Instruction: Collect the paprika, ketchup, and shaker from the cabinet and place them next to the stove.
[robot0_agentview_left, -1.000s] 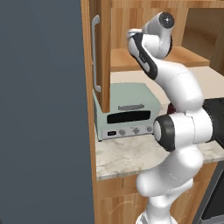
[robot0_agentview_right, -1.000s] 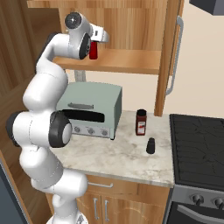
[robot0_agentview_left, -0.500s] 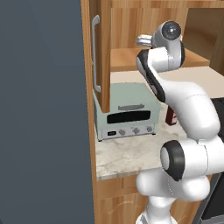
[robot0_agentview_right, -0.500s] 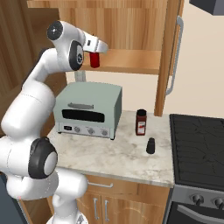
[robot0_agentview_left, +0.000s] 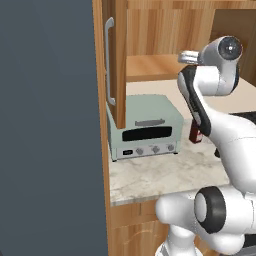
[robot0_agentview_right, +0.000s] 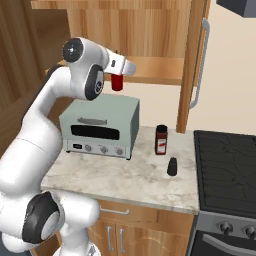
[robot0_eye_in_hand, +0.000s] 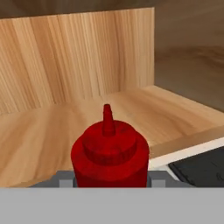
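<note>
My gripper (robot0_agentview_right: 117, 77) is shut on the ketchup (robot0_agentview_right: 116, 85), a slim red bottle, and holds it in the air above the toaster oven, just in front of the cabinet (robot0_agentview_right: 155, 70) shelf. The hand view looks down on the ketchup (robot0_eye_in_hand: 109, 151) nozzle, with the wooden shelf (robot0_eye_in_hand: 48, 127) behind it. The paprika (robot0_agentview_right: 160, 140) stands upright on the marbled counter beside the stove (robot0_agentview_right: 225, 170). The shaker (robot0_agentview_right: 172, 166) sits just in front of it. The paprika (robot0_agentview_left: 195, 134) shows partly behind my arm.
A pale green toaster oven (robot0_agentview_right: 100, 125) stands on the counter (robot0_agentview_right: 125, 180) below the shelf. The cabinet door (robot0_agentview_right: 192, 65) with its grey bar handle hangs open right of the shelf, the other door (robot0_agentview_left: 117, 60) on the left.
The arm has drawn the ketchup out of the cabinet, down and a little toward the stove. Paprika and shaker have stayed put.
</note>
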